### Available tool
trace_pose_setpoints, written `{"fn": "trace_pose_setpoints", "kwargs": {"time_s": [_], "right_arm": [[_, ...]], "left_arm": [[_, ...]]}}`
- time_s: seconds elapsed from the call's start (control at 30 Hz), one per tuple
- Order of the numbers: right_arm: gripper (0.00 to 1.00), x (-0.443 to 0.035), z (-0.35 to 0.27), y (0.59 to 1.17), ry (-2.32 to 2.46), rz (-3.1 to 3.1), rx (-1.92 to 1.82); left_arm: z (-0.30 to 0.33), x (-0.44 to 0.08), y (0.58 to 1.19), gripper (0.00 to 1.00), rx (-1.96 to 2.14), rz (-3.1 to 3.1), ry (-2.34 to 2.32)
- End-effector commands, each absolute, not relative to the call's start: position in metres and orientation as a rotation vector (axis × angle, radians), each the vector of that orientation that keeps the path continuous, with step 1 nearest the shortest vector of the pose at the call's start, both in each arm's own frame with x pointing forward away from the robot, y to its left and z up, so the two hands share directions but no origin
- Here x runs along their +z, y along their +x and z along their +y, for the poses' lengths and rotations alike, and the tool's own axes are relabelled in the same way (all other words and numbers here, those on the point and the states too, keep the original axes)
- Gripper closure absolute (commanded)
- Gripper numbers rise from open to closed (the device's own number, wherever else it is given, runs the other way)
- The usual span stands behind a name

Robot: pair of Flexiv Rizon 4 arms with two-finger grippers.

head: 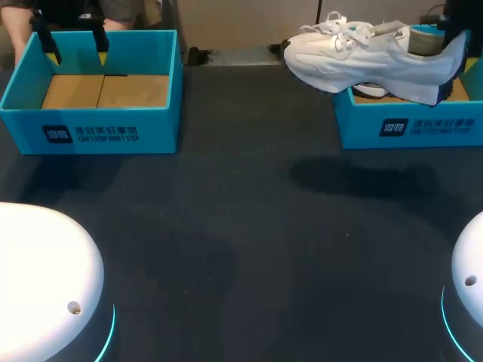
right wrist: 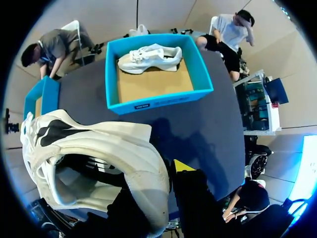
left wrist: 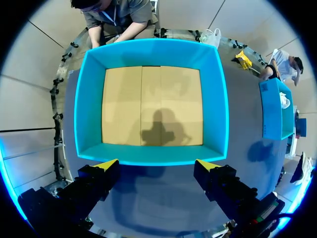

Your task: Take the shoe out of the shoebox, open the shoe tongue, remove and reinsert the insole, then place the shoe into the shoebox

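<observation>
A white sneaker [head: 370, 56] hangs in the air above the right blue shoebox [head: 407, 124], toe pointing left. My right gripper [head: 453, 41] is shut on its heel collar; in the right wrist view the heel [right wrist: 133, 158] sits between the fingers, one yellow fingertip [right wrist: 182, 165] outside it and the other hidden inside. A second white sneaker [right wrist: 151, 57] lies in the right shoebox [right wrist: 158, 96]. My left gripper [head: 78, 44] hovers open over the empty left shoebox [head: 90, 128], its fingers wide apart over the near wall [left wrist: 153, 156] with nothing between them [left wrist: 156, 166].
The dark table [head: 249, 226] stretches between the two boxes and toward me. Cardboard lines the left box's floor [left wrist: 151, 106]. The bases of my arms [head: 45, 279] stand at the near corners.
</observation>
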State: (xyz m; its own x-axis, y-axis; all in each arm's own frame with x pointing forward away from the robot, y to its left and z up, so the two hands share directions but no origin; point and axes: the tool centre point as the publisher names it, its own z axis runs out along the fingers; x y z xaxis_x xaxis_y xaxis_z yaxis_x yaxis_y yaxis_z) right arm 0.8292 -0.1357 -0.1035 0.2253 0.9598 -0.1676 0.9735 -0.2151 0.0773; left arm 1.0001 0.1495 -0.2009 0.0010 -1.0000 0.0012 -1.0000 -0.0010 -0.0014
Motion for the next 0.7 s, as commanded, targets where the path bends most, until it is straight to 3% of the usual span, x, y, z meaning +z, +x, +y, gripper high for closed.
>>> {"fn": "trace_pose_setpoints", "kwargs": {"time_s": [0.03, 0.4, 0.7], "right_arm": [[1.00, -0.109, -0.123, 0.817, 2.312, 1.870, -0.125], [1.00, -0.155, -0.053, 0.743, 2.257, 1.926, -0.065], [1.00, -0.174, -0.032, 0.736, 2.263, 1.958, -0.099]], "left_arm": [[0.150, -0.200, 1.000, 0.00, -0.002, 2.220, -2.222], [0.150, -0.200, 1.000, 0.00, -0.002, 2.220, -2.222], [0.150, -0.200, 1.000, 0.00, -0.002, 2.220, -2.222]]}}
